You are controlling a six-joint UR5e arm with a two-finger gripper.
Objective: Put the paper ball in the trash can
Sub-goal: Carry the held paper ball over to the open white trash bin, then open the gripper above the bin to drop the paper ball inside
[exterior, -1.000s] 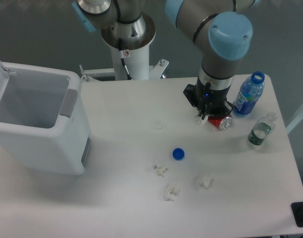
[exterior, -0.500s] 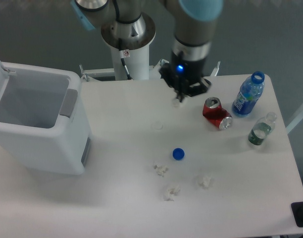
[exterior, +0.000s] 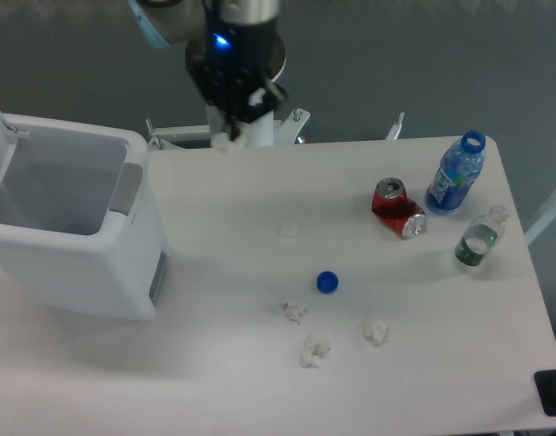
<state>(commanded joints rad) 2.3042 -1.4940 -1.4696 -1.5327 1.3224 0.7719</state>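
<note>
My gripper (exterior: 225, 134) hangs over the table's back edge, just right of the trash can. It is shut on a small white paper ball (exterior: 222, 141) that shows at the fingertips. The trash can (exterior: 125, 189) is a boxy white bin with a grey side panel at the left of the table. Its lid is up and the inside looks empty. Three more white paper wads lie on the table near the front: one (exterior: 296, 312), a second (exterior: 314, 350) and a third (exterior: 376, 332).
A blue bottle cap (exterior: 327, 282) lies mid-table and a clear cap (exterior: 289, 230) lies behind it. A red can (exterior: 398, 207) lies on its side at the right. A blue bottle (exterior: 455, 173) and a clear bottle (exterior: 478, 238) stand beside it. The robot base (exterior: 246, 136) is behind the table.
The gripper has swung left from beside the red can, across the back of the table, to near the trash can, carrying the paper ball. Nothing on the table has moved.
</note>
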